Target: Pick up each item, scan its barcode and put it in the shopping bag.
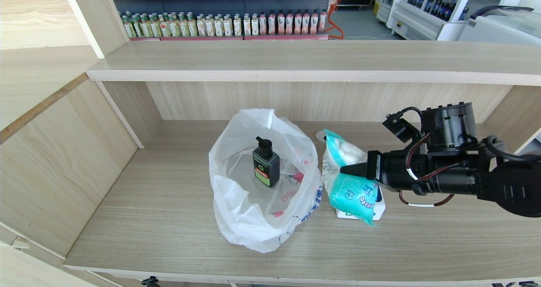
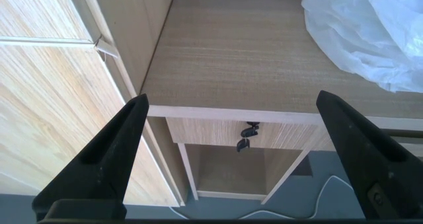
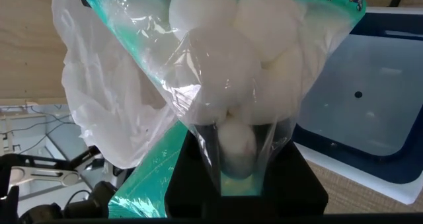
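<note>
Our right end effector grips the teal packet — at 3 o'clock of the shopping bag. Our left end effector gapes wide

Print on shopping bag, bottle label, teal packet: none legible

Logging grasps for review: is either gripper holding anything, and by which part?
The right gripper pinches the teal bag of white balls near its middle; the left gripper holds nothing.

Matte black right arm, cylindrical joints — red and white cables; left pincer black, wedge-fingered
</note>
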